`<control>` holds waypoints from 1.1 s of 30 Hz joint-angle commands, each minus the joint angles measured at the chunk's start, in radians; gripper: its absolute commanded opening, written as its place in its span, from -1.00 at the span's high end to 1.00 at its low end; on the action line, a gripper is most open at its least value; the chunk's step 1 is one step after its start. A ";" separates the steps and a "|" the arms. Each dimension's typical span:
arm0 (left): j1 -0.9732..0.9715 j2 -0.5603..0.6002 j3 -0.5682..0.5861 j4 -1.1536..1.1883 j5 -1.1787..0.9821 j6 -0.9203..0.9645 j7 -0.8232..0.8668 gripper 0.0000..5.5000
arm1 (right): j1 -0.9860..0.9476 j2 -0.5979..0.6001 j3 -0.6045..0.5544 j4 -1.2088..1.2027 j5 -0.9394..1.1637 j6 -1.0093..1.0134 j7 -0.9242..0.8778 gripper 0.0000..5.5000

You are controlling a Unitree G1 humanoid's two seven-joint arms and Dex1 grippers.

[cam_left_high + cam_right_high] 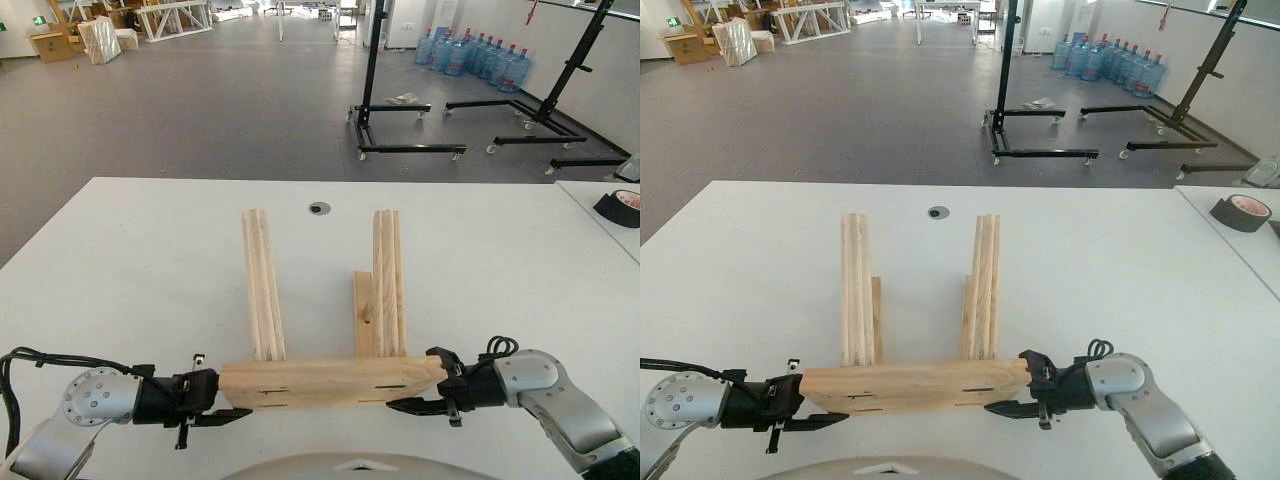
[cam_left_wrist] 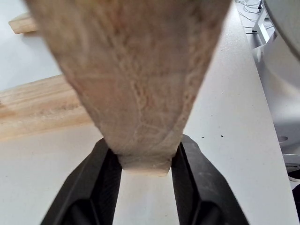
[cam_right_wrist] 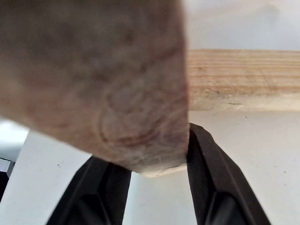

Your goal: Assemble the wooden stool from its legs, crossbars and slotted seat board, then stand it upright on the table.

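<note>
Two sets of jaws hold the stool, one at each end of the seat board (image 1: 330, 382). The left jaws are shut tight on the left end of the board. The right jaws are shut tight on the right end. In the left wrist view the wood sits squeezed between two black fingers (image 2: 96, 187), and the right wrist view shows the same. The stool lies on its side on the white table (image 1: 130, 260), close to the near edge. The long way of the seat board runs from left to right, straight across from one set of jaws to the other. The left legs (image 1: 262, 285) and the right legs (image 1: 388, 285) stick out from the board toward the far side and lie flat on the table. The lower right leg shows just beside the upper one, on its inner side. The parts look joined, so I think the building is mostly done and the standing up is left. For that, the board has to go up and turn over, so that the legs swing from pointing far away to pointing down. No arm is nearer than the other, so both would have to lift and turn together. If one end goes up faster, the stool could twist or slip out. A small round hole (image 1: 319, 208) is in the table past the legs.
</note>
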 commanded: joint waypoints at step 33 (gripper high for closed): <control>-0.168 -0.182 0.237 -0.374 -1.036 0.546 0.355 0.45 | -0.171 -0.042 -0.346 -0.260 1.570 0.732 -0.591 0.44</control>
